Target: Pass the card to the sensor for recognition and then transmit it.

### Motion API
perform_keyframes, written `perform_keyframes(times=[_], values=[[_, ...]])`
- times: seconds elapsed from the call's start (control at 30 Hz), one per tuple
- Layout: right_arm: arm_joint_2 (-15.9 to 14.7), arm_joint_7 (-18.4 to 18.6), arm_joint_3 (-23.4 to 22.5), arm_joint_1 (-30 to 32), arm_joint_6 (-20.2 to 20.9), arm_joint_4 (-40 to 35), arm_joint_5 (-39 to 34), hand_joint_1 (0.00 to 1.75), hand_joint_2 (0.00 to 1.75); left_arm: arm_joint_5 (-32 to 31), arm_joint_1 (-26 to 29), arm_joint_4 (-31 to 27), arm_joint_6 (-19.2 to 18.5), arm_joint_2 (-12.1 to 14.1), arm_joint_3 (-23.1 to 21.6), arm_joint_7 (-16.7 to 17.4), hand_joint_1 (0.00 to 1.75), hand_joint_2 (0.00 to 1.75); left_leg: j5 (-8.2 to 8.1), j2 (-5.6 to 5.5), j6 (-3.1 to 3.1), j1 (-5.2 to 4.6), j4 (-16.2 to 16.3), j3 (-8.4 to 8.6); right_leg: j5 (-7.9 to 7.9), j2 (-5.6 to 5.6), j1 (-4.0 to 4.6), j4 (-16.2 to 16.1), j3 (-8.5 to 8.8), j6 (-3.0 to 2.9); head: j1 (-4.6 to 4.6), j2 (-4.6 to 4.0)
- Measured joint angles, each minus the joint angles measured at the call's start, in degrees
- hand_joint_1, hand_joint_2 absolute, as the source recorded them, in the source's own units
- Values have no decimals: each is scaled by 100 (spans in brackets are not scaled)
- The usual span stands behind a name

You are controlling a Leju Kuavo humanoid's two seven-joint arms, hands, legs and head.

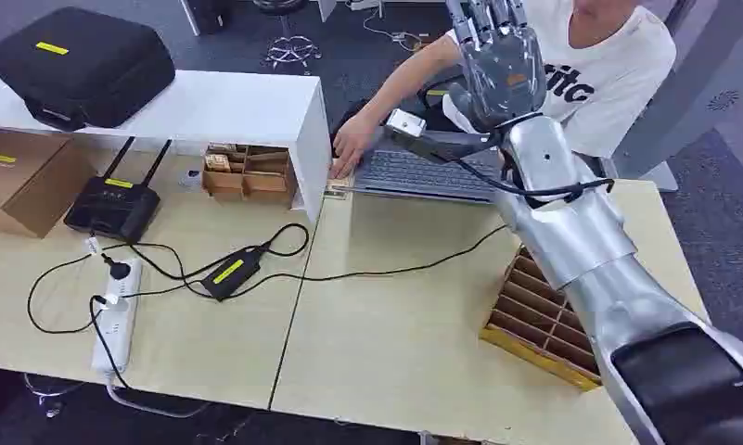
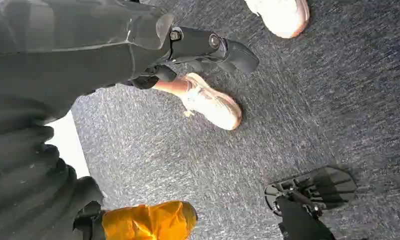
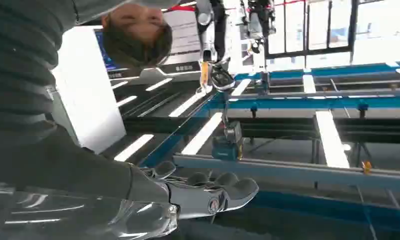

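Right hand raised empty, fingers apart, over far laptop where a person's hand rests; left hand hangs, grip unclear.

Open tabletop between cable and wooden divider tray. Blocked ahead by person's arm behind keyboard, hand at laptop's left edge.

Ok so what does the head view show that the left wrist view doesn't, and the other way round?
Head view: the raised right hand held above a laptop, a person's hand by the white shelf, the table and a slotted wooden tray. Left wrist view: the left hand hanging over grey carpet, with light shoes. Shared: a person nearby.
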Motion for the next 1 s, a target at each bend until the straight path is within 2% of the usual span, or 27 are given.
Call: perform_keyframes(times=[0.23,0.6,0.63,0.67,0.7,1.0], values=[[-15,92,-35,-154,-61,592,-133,0,175,-66,-8,0,-7,-15,0,31,0,175,0,2,0,1,1,1,0,2,1,-1,-2,0,0,0],[-87,124,-70,-156,-118,907,-133,0,175,-85,-8,0,-7,-13,0,48,0,175,0,2,0,1,1,1,0,2,1,-1,-3,0,0,0],[-90,124,-70,-156,-120,922,-133,56,175,-85,-8,0,-7,-13,0,48,0,175,0,3,0,1,1,1,0,2,1,-1,-3,0,0,0],[-90,116,-70,-156,-120,937,-131,140,175,-85,-8,0,-7,-11,0,48,0,175,0,3,0,1,1,1,0,2,1,-1,-3,0,0,0],[-90,111,-70,-156,-120,950,-125,175,175,-85,-8,0,-7,-11,0,48,0,175,0,2,0,1,1,0,0,2,1,-1,-3,0,0,0],[-90,-72,-70,-155,-109,1055,-114,175,175,-116,-8,0,-7,-11,0,48,0,175,0,1,0,1,1,-1,0,1,2,-1,-3,0,0,0]])
